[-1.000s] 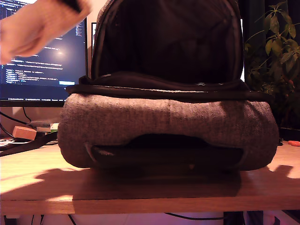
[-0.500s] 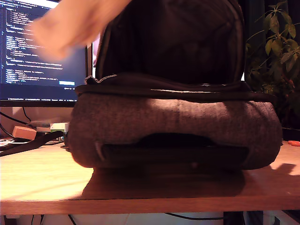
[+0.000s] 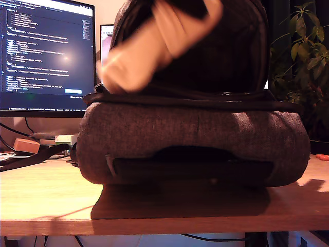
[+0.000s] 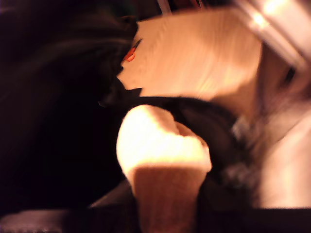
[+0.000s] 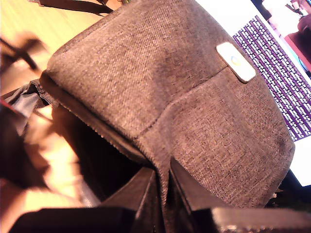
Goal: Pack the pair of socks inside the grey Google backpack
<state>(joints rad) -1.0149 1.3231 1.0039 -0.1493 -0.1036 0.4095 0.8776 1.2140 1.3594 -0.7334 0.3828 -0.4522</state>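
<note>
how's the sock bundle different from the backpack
Size: the pale cream-pink rolled knit sock bundle is far smaller than the large grey-brown woven backpack.
Colour: the bundle is light, the backpack dark and heathered.
Pose: the backpack rests on the wooden table; the bundle is up at its open mouth.
Both are soft fabric.

My second gripper (image 5: 163,170) is matte black all over: two flat, wedge-shaped fingers (image 5: 133,191) taper to narrow tips from a broad black bar behind them. My first gripper (image 3: 187,10) reads only as a dark shape (too blurred for detail).
</note>
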